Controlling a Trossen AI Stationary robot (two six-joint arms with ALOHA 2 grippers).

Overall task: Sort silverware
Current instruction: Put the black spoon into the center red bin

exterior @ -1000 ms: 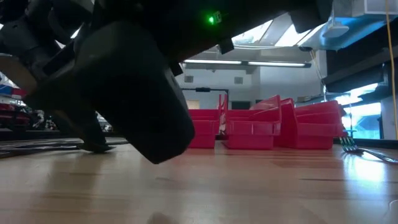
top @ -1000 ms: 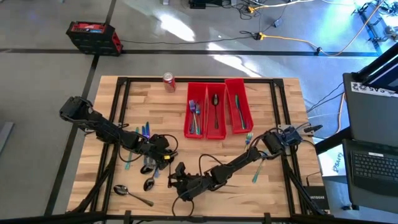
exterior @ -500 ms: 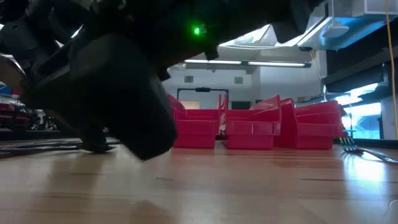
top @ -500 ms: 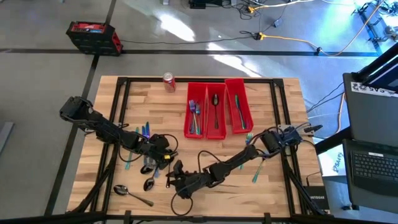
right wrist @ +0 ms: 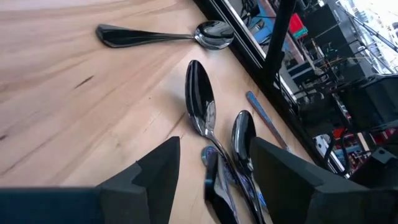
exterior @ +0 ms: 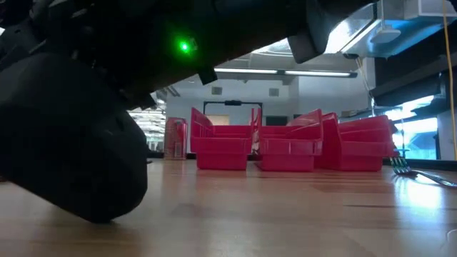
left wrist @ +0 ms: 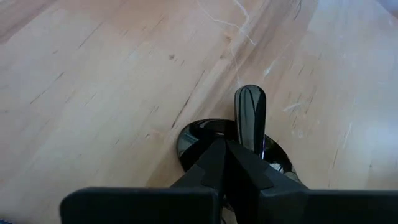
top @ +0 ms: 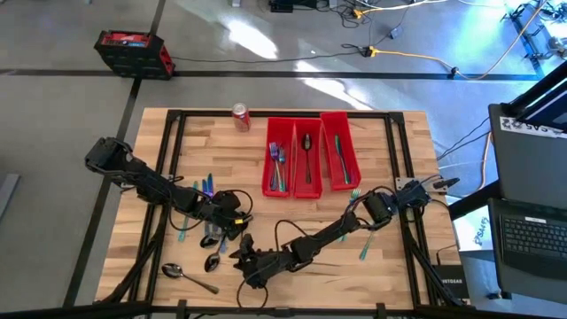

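Observation:
Three dark spoons lie flat near the table's near left: two (top: 213,241) (top: 213,262) side by side, one (top: 184,276) nearer the corner. Teal-blue forks and knives (top: 205,187) lie behind them. My left gripper (top: 226,229) is shut, its tips (left wrist: 224,148) right over a spoon's bowl (left wrist: 193,138), with a spoon handle's end (left wrist: 249,112) beside them. My right gripper (top: 239,254) stands open, low over the wood, pointing at the two spoons (right wrist: 200,106) (right wrist: 242,134), which lie ahead of its fingers (right wrist: 158,174). In the low view the right arm's dark bulk (exterior: 71,164) shows. My left gripper's shut fingertips come slanting down at the spoon's bowl (left wrist: 205,142), which lies on the table. The fingers themselves hide the spot, so I cannot tell whether they touch it. My right gripper touches nothing.
Three red bins (top: 337,117) holding sorted pieces stand at the far middle (exterior: 285,146). A red can (top: 241,115) stands left of them. Two more forks (top: 354,196) (top: 364,249) lie at the right, under the right arm. Black frame rails (top: 168,177) run along the table's sides.
My right gripper has gone toward the table's left edge and sunk lower, closing on the spoons; its fingers have stayed open. In the low view its dark bulk has slid left and down, uncovering the leftmost bin.

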